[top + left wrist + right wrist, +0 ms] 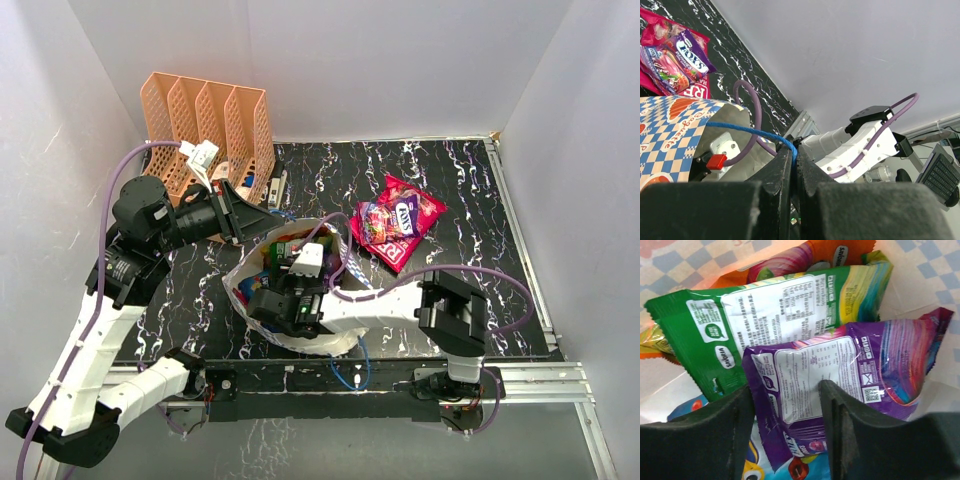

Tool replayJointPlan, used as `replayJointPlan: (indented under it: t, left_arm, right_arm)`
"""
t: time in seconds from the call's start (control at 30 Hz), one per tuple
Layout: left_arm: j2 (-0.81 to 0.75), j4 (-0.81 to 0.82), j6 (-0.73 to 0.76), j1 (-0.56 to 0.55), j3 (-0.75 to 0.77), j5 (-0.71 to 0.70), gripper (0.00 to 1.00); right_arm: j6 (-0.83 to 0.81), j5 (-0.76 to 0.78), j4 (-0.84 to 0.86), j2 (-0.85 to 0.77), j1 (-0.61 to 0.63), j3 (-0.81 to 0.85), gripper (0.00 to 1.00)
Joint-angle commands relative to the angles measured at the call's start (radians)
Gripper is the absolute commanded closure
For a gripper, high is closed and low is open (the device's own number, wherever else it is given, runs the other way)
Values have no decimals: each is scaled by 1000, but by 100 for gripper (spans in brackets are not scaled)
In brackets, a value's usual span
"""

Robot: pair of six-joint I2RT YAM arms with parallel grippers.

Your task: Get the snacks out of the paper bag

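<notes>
Purple pouch between parted right jaws, wrist view only; left jaws clench blue cord handle

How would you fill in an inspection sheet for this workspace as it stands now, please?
Surface: black marbled tabletop.
Job's things: paper bag stands open between the arms; a green pouch, purple pouch and orange pouch lie inside; removed pouches lie on the table to its right.
Clutter: peach file rack at far left.
Grippers: left pincer shut on the bag's blue cord handle; right pincer open inside the bag, jaws straddling the purple pouch.
Cables: purple cables loop along both arms.
Surroundings: white enclosure walls.
</notes>
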Motion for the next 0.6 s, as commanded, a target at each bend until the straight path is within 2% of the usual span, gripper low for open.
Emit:
replayJointPlan:
  t: [0.0, 0.07, 0.13, 0.2, 0.37, 0.57]
  left_arm:
    - [-40, 78, -26, -2, 11, 41, 100]
    - [-39, 75, -23, -2, 11, 39, 100]
    - [-38, 72, -20, -2, 10, 39, 100]
    - [-38, 69, -19, -2, 5, 40, 100]
    - [-38, 59, -14, -2, -7, 40, 100]
    - [-34, 37, 10, -2, 3, 27, 100]
  right_arm:
    - [214, 81, -228, 52, -10, 101, 52]
    - [215, 79, -237, 51, -10, 109, 65]
    - [214, 70, -236, 38, -10, 109, 81]
    - [195, 56, -236, 16, -10, 115, 90]
    - [52, -37, -137, -100, -10, 66, 93]
    - [-353, -331, 264, -349, -11, -139, 93]
